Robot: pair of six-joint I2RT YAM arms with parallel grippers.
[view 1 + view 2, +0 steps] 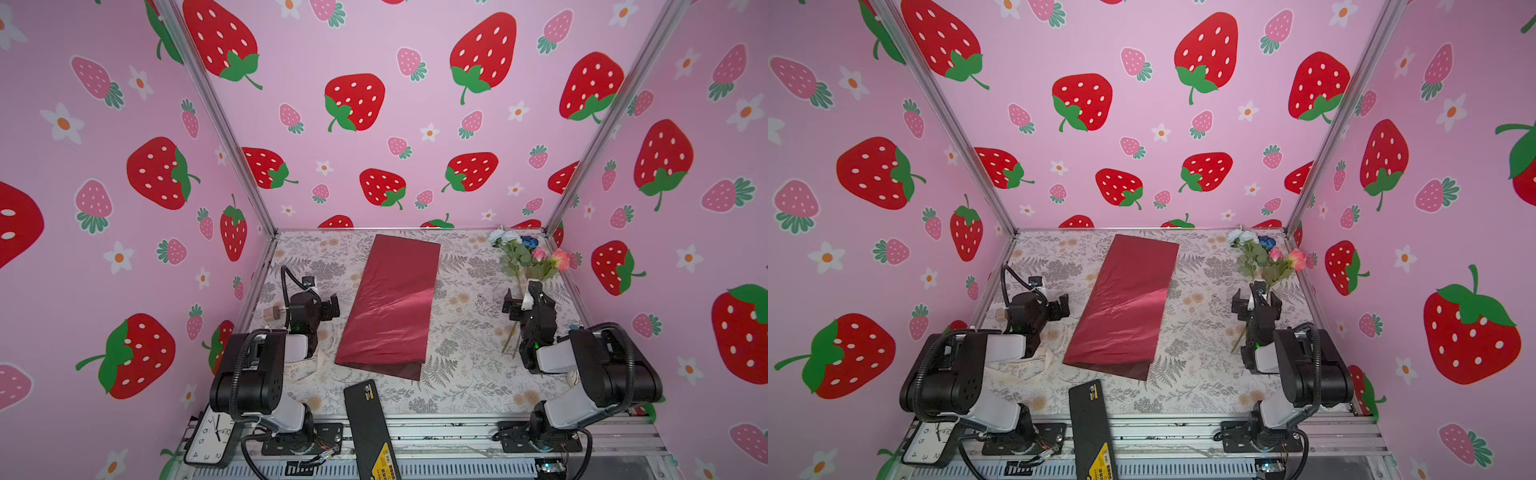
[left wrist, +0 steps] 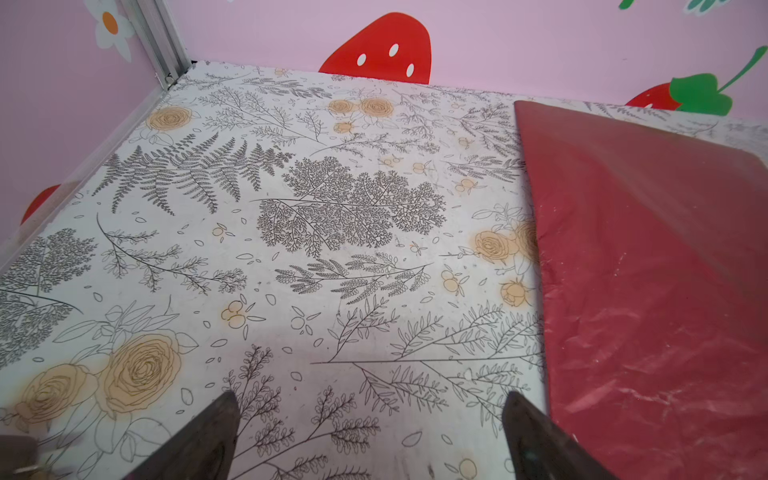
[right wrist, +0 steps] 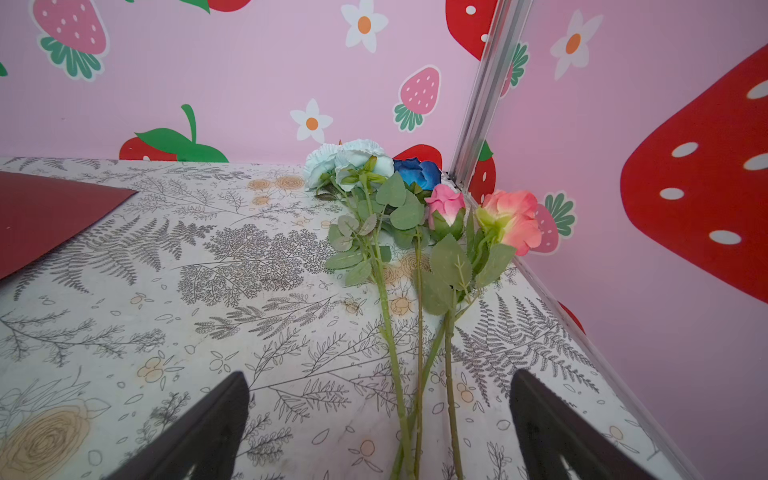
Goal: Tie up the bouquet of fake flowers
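Observation:
The fake flowers (image 1: 524, 257) (image 1: 1263, 261) lie in the back right corner, with pale blue, dark blue and pink-coral blooms (image 3: 415, 208) and green stems running forward. My right gripper (image 1: 521, 297) (image 1: 1256, 299) (image 3: 380, 376) hovers open over the stems, which pass between its spread fingers without touching them. The dark red wrapping paper (image 1: 390, 303) (image 1: 1125, 303) (image 2: 648, 270) (image 3: 45, 212) lies flat mid-table, apart from the flowers. My left gripper (image 1: 332, 307) (image 1: 1061, 309) (image 2: 370, 399) is open and empty just left of the paper's edge.
A cream ribbon (image 1: 309, 365) (image 1: 1025, 365) lies under the left arm. A black device (image 1: 370, 428) (image 1: 1092, 428) rests on the front edge and a clock (image 1: 210, 436) at the front left. Pink strawberry walls enclose the floral table (image 1: 465, 374) on three sides.

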